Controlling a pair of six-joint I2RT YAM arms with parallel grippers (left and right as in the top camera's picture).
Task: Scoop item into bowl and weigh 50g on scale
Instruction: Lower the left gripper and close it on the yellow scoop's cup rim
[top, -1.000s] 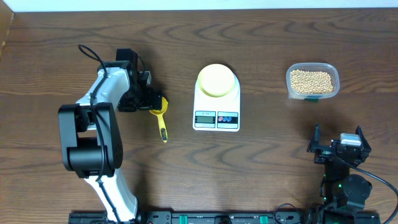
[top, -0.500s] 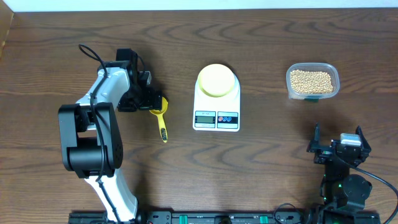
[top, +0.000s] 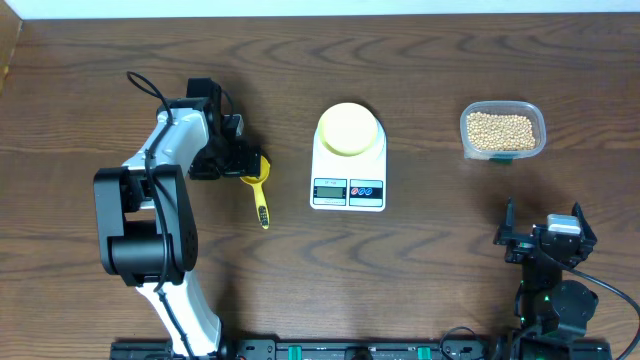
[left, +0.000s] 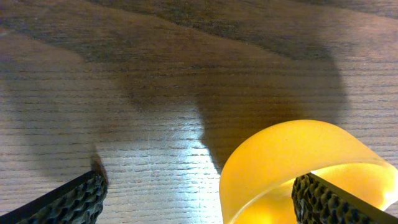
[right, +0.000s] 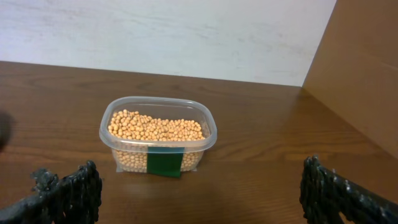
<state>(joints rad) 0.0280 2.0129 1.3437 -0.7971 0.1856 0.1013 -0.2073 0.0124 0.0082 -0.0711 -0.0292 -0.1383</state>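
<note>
Over the scoop (left: 292, 155), left fingers (left: 68, 202) gape, perhaps touching

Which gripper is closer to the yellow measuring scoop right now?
Left. The left gripper is open right at the yellow measuring scoop's cup end. The right gripper sits open far off, beyond the scale.

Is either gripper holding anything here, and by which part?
Nothing is held. The left gripper stands open at the cup of the yellow scoop, unclamped; the right gripper is open and empty.
</note>
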